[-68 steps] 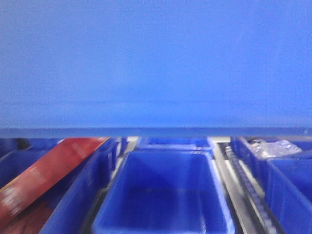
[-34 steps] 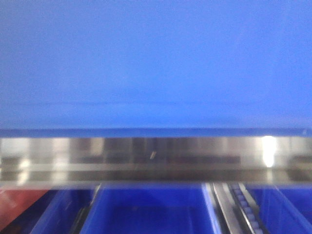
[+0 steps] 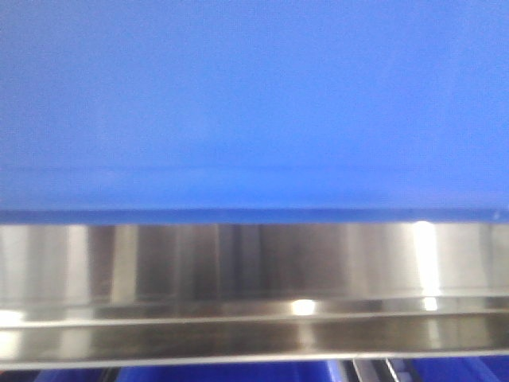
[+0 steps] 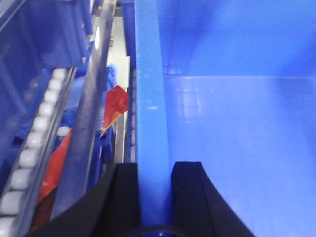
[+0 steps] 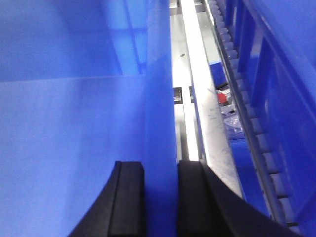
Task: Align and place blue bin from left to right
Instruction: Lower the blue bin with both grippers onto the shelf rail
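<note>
Left gripper [image 4: 154, 170] pinching the left wall of the blue bin [image 4: 237, 148], right gripper [image 5: 160, 168] pinching its right wall, bin held between both arms, filling the upper front view above a shiny steel rail [image 3: 254, 294], roller track [image 4: 29, 153] and red packet [image 4: 116, 103] off to its left.

Warehouse picking shelves: roller tracks [image 4: 30, 148], steel rails [image 3: 254, 278].

Close blue bin [image 3: 254, 103] above steel rail [image 3: 254, 294]
</note>
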